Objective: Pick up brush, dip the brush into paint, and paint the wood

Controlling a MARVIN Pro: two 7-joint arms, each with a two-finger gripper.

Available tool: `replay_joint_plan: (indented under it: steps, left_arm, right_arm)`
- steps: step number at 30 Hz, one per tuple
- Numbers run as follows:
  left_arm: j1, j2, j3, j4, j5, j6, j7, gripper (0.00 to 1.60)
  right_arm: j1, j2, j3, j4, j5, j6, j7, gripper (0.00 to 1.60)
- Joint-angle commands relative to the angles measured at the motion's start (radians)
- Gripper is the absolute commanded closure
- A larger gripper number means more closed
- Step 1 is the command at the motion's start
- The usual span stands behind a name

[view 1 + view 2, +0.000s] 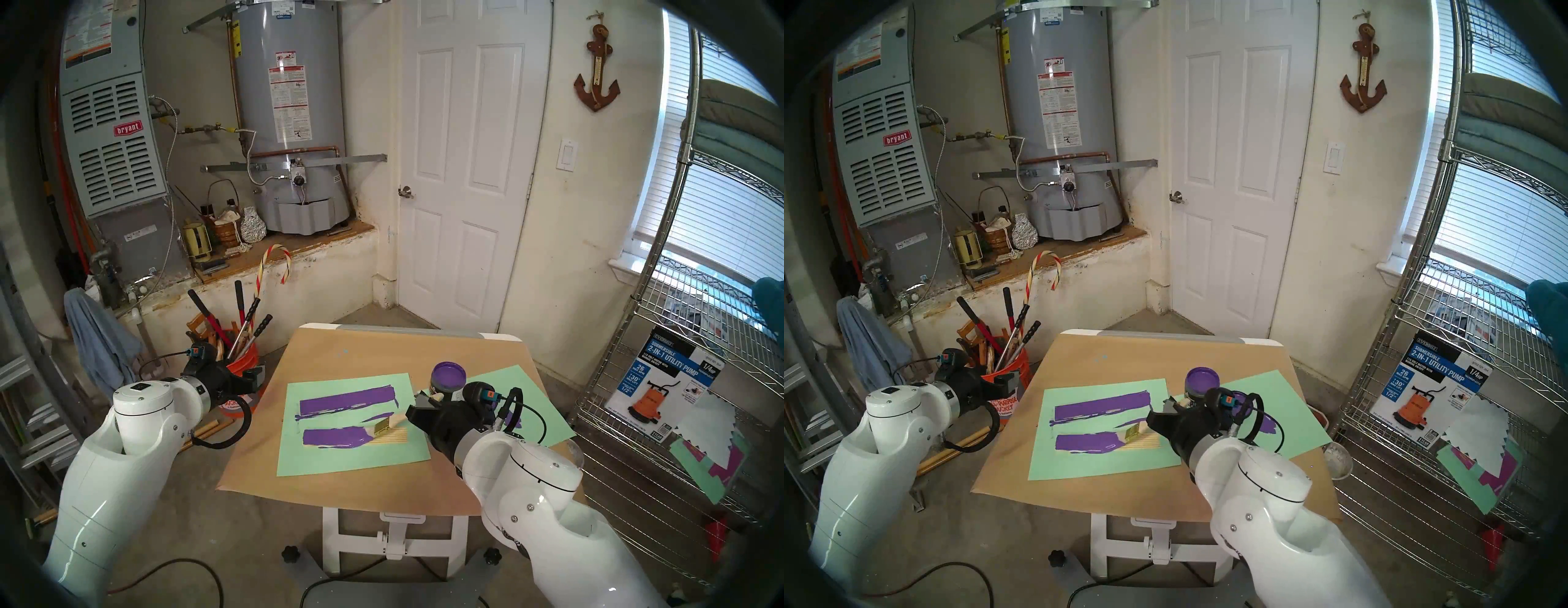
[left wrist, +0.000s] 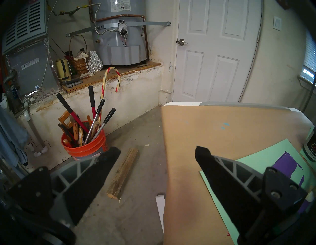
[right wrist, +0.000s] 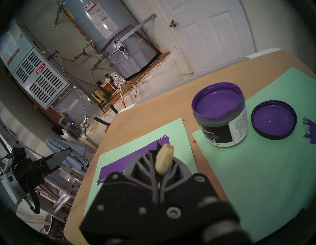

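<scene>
The brush [image 1: 388,424] is a small flat one: pale wooden handle, gold ferrule, short bristles that look loaded with purple. It lies slanted over the wood [image 1: 356,437], bristle end down at the boundary between the coated left part and the bare tan right end of the panel; contact looks likely but cannot be confirmed from the head views. Judged light and stiff along the handle, with only the bristles yielding; the handle is smooth and rounded, so it could roll or slip in a loose pinch, and a grip near its rear gives long leverage over the tip. The right gripper [image 3: 161,168] is clamped on that rear part, the rounded handle end poking up between the closed fingers in the wrist view. A hold nearer the ferrule would likely steady the stroke, though it would bring the fingers close to wet paint. The wood is a thin ribbed panel of sticks, probably light enough to slide on the green paper [image 1: 297,458] under a dragging stroke; nothing pins it. The paint [image 3: 218,101] stands open in its labelled jar beyond the panel, its lid [image 3: 273,118] just beside it. The left gripper [image 2: 157,154] hangs off the table's left edge, jaws wide apart and empty.
</scene>
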State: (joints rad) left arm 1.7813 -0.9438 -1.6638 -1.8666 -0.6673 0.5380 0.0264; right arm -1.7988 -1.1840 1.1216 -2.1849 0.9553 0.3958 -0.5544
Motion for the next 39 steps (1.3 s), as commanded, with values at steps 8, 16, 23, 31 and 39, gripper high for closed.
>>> replay_joint_plan:
  steps: [8,16,23,31,39]
  left_arm:
    - [-0.004,0.001,-0.01,-0.016,-0.002,-0.002,0.002,0.0]
    - [-0.004,0.001,-0.01,-0.016,-0.002,-0.002,0.002,0.0]
    - [-0.004,0.001,-0.01,-0.016,-0.002,-0.002,0.002,0.0]
    - [-0.004,0.001,-0.01,-0.016,-0.002,-0.002,0.002,0.0]
    - [-0.004,0.001,-0.01,-0.016,-0.002,-0.002,0.002,0.0]
  right_arm:
    - [-0.011,0.019,0.018,-0.022,-0.009,-0.003,0.003,1.6]
    - [-0.017,0.03,0.032,-0.035,-0.01,0.002,0.004,1.6]
    - [-0.024,0.045,0.046,-0.046,-0.009,0.005,0.007,1.6]
    - [-0.031,0.059,0.061,-0.053,-0.009,0.009,0.011,1.6]
    - [-0.041,0.075,0.072,-0.062,-0.018,0.011,0.014,1.6]
